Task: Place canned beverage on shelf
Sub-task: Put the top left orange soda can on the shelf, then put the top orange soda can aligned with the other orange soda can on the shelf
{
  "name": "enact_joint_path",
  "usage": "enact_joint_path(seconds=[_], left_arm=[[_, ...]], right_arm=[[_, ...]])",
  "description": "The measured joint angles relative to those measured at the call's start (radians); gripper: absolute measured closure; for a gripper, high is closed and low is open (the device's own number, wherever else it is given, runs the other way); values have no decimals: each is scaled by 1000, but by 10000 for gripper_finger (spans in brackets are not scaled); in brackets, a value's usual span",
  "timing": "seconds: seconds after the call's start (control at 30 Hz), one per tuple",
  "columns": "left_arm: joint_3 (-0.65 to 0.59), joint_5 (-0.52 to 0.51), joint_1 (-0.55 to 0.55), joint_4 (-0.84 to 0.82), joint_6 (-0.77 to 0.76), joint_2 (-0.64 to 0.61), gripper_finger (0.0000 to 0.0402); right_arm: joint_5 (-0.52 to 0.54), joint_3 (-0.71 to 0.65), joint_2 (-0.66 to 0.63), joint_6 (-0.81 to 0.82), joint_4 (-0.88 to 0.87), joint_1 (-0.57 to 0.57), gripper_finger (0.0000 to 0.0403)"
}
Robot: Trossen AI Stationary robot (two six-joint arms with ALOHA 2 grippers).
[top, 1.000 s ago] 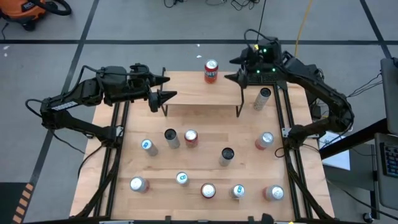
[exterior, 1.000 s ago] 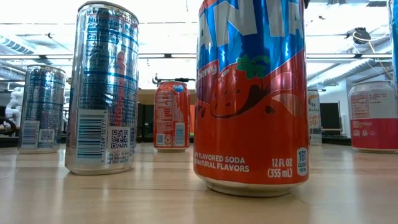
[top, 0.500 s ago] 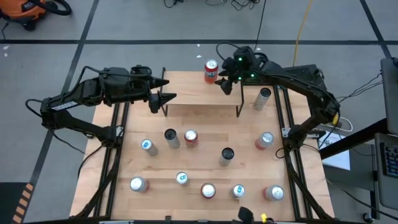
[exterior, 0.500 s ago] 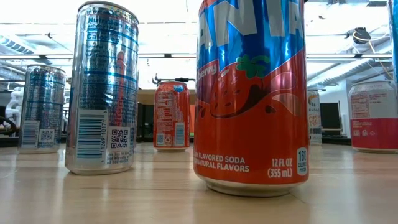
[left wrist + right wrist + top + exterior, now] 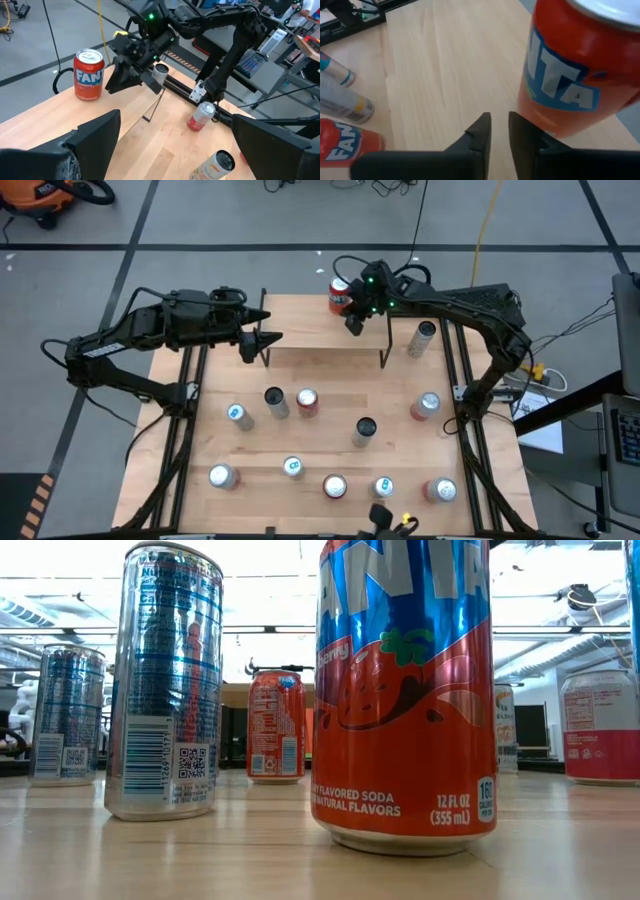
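A red soda can [image 5: 340, 293] stands upright at the far edge of the shelf [image 5: 325, 332], a low wooden board on thin black legs. My right gripper [image 5: 352, 320] is shut and empty. It points down beside the can [image 5: 570, 65], and the can is not between its fingers [image 5: 482, 132]. The left wrist view shows the right gripper [image 5: 112, 85] next to the can [image 5: 89, 75]. My left gripper [image 5: 270, 326] waits open at the shelf's left end. My right gripper's shut fingers [image 5: 520, 135] stand close beside the red can's lower wall [image 5: 547, 125], slanting down from the table's right. I cannot tell whether they touch it. The can stands upright on the shelf.
Several more cans stand on the near half of the table, among them a red one [image 5: 307, 401] and a dark-topped one [image 5: 364, 430]. A slim pale can [image 5: 423, 338] is right of the shelf. In the low view an orange can [image 5: 405, 690] looms close.
My right gripper has moved along the far edge toward the table's left, from beyond the shelf's right end to the red can, and its fingers have shut with nothing between them. The can has stayed in place.
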Motion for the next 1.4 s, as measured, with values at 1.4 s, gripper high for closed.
enact_joint_path(seconds=[1.4], left_arm=[[0, 17, -9, -78, -1, 0, 20]], right_arm=[[-133, -2, -178, 275, -195, 80, 403]])
